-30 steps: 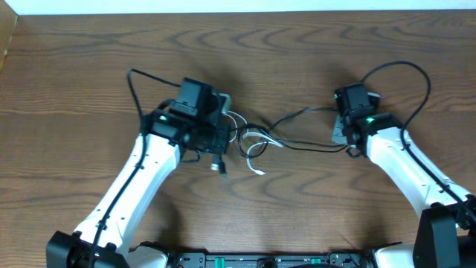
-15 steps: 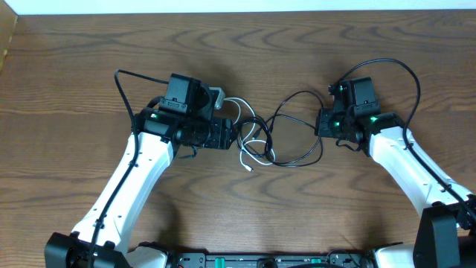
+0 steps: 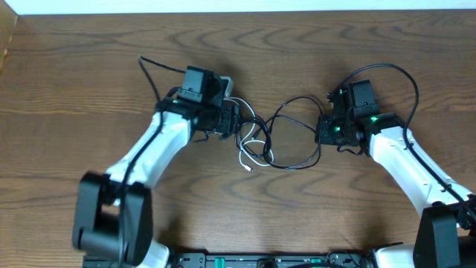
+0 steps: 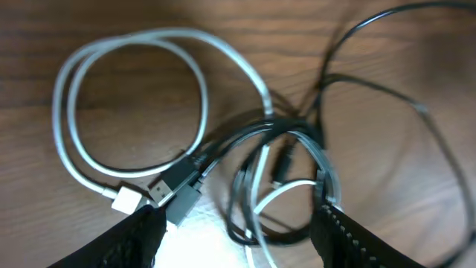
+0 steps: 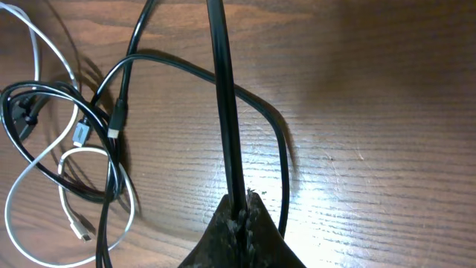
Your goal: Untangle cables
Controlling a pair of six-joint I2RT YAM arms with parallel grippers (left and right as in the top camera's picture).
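The cables lie in a loose tangle (image 3: 256,143) on the wooden table between my two grippers. A white cable (image 4: 67,112) forms a round loop, with its plug (image 4: 128,199) beside a black plug (image 4: 175,186). Thin black cables (image 4: 256,134) coil over it. My left gripper (image 4: 238,227) stands open over the tangle's left side (image 3: 235,123). White and black strands run between its fingers (image 4: 137,238), and it grips nothing. My right gripper (image 5: 239,212) is shut on a black cable (image 5: 223,97) at the tangle's right end (image 3: 322,130). That cable's slack loops (image 3: 296,98) run back to the tangle (image 5: 74,149).
Thicker black robot cables (image 3: 405,74) arch over the left arm (image 3: 152,71) and the right arm. The table's back edge meets a white wall (image 3: 238,6). A lighter strip (image 3: 6,41) borders the far left.
My left gripper has opened and shifted up and to the right. The right gripper moved left, and the black cable that was taut between them now lies in slack loops.
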